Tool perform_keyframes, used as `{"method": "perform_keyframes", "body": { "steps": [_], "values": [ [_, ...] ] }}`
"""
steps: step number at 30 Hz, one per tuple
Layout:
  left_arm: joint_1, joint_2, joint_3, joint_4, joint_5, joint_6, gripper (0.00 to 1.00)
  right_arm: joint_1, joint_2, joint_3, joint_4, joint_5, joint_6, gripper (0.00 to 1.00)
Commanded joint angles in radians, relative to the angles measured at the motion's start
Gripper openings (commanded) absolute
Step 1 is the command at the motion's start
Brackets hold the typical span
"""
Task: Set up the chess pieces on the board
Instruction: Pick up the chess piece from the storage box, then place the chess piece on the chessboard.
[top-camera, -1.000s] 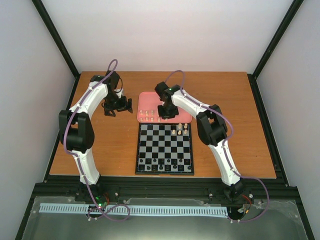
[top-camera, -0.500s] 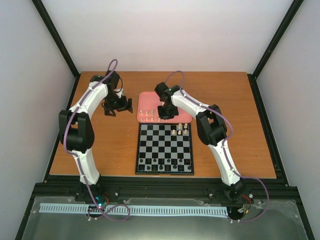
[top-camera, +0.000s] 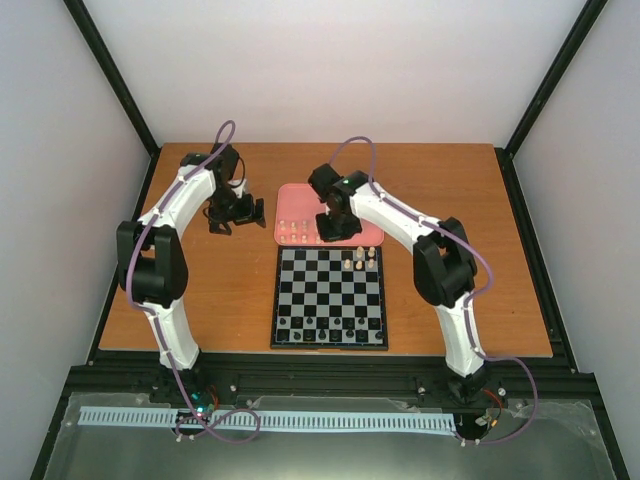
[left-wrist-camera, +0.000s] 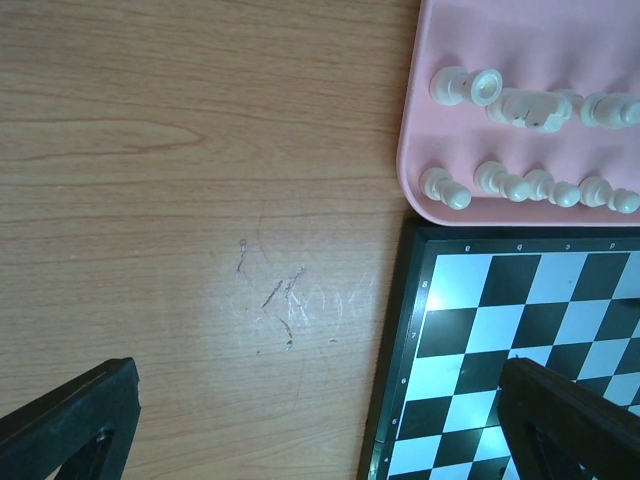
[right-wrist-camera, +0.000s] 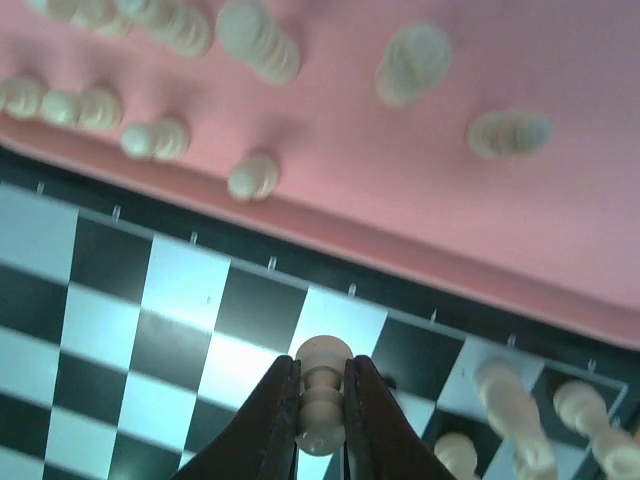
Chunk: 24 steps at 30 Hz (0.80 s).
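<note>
My right gripper (right-wrist-camera: 321, 372) is shut on a cream pawn (right-wrist-camera: 322, 400), held upright over the far edge of the board (right-wrist-camera: 180, 300), close to the pink tray (right-wrist-camera: 420, 190). Several cream chess pieces (right-wrist-camera: 253, 176) lie or stand on that tray. A few cream pieces (top-camera: 358, 260) stand on the board's far right squares. From above, the right gripper (top-camera: 335, 232) hangs at the seam between the tray and the board (top-camera: 330, 298). My left gripper (left-wrist-camera: 320, 430) is open over bare table, left of the board's far corner (left-wrist-camera: 460, 330).
Black pieces (top-camera: 330, 328) line the board's near rows. The pink tray (top-camera: 372, 232) touches the board's far edge. In the left wrist view the tray's pieces (left-wrist-camera: 500, 180) lie in two loose rows. Wooden table (top-camera: 200, 290) spreads left and right of the board.
My right gripper has closed on the cream pawn over the tray's near edge, and that arm's elbow has swung out to the right. The left arm has stayed put.
</note>
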Motion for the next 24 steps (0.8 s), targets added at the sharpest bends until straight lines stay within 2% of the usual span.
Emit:
{"method": "perform_keyframes", "body": {
  "steps": [1,6,24],
  "values": [
    [-0.002,-0.048,-0.006,0.013,0.011,-0.007,1.00,0.044,-0.093,-0.125,0.014,0.010,0.006,0.06],
    [-0.003,-0.046,0.000,0.013,0.017,-0.010,1.00,0.057,-0.126,-0.220,0.062,-0.032,0.003,0.06],
    [-0.003,-0.065,-0.022,0.019,0.011,-0.010,1.00,0.075,-0.072,-0.252,0.082,-0.036,-0.010,0.06]
  ]
}}
